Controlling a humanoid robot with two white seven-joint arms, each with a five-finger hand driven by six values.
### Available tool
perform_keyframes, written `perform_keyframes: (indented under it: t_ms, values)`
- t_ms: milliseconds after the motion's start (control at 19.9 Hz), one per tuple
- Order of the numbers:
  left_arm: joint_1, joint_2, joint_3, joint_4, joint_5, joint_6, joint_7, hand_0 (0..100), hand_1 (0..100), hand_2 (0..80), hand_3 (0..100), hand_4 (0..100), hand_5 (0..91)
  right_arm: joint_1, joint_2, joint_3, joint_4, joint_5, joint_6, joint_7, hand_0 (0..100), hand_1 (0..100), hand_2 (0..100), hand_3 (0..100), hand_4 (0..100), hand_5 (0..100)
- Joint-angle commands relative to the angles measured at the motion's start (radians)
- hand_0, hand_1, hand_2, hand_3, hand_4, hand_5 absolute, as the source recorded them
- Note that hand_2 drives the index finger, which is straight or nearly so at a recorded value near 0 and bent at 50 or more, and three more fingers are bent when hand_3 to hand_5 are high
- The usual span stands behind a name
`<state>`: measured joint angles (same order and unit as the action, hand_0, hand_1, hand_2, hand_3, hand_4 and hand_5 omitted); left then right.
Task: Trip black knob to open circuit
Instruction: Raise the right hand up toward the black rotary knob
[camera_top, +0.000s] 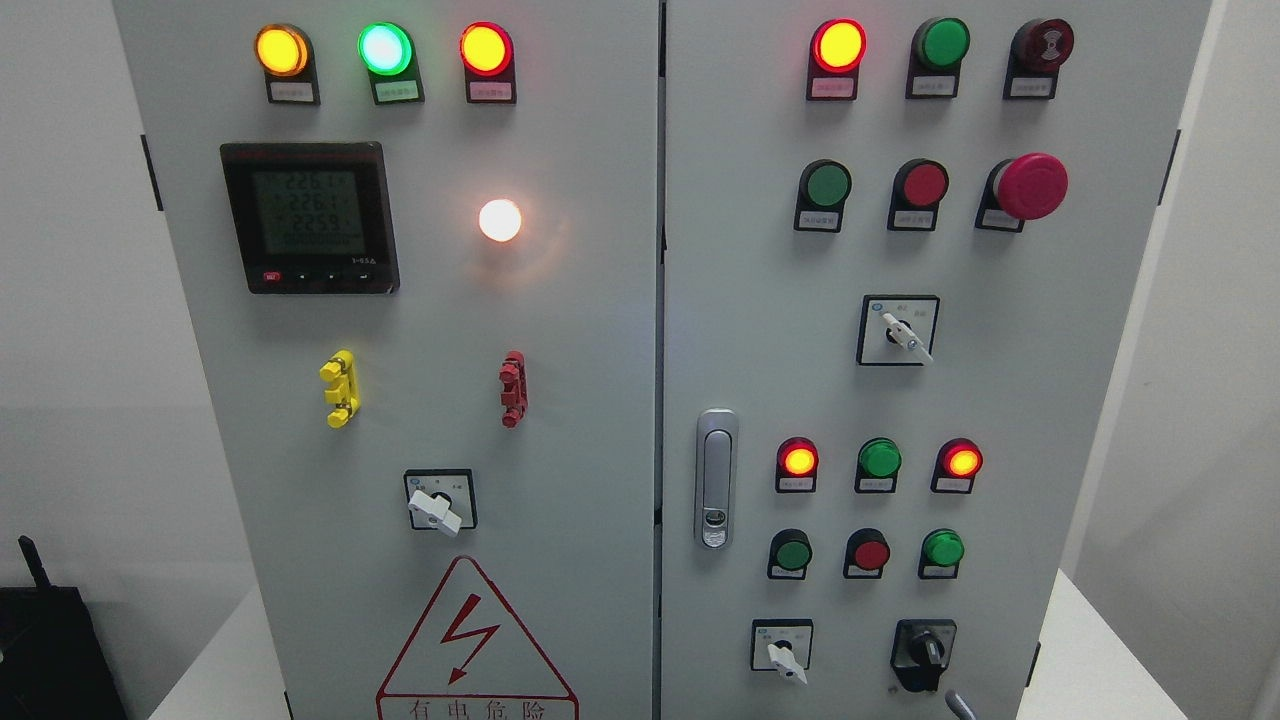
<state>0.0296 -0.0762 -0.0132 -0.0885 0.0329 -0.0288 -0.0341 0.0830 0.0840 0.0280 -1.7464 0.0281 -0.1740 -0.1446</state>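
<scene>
**A:** Where is the hand?

**B:** Only a thin grey sliver of the right hand (960, 705) shows at the bottom edge, right of the middle; so little is in frame that I cannot tell whether it is wide, narrow or holding anything; the left hand is out of view.

**A:** And the black knob?

**B:** The black knob (923, 652) sits in the lowest row of the cabinet's right door (1060, 400), just above and slightly left of that sliver; the two are close, with a little grey panel visible between them; its grip stands roughly upright on a black base.

**A:** What is around it?

**B:** To its left, in the same row, a white selector switch (785, 652) points down and to the right; above the knob runs a row of three buttons, green (792, 553), red (870, 553) and green (942, 548); above those, three round lamps, the outer two (798, 460) glowing red; a metal door handle (716, 478) stands upright at the door's left edge.

**A:** Further out?

**B:** High on the same door is a red mushroom button (1030, 186); the left door carries a digital meter (310, 217) with a lit display, a bright white lamp (500, 220) and a red warning triangle (470, 640) at the bottom; the cabinet stands on a white surface (1090, 650).
</scene>
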Motion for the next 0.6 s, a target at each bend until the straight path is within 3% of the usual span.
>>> perform_keyframes:
  t_ms: [0,552]
  values:
    - [0.000,0.000,0.001,0.001,0.002,0.001,0.000,12,39,0.0,0,0,0.0,-0.014,-0.003,-0.002,-0.015,-0.004,-0.009,0.007,91,92,0,100,100,95]
    - [0.000,0.000,0.001,0.001,0.002,0.001,0.000,12,39,0.0,0,0,0.0,-0.035,-0.001,0.012,0.001,-0.028,0.014,0.005,91,93,0,100,100,95]
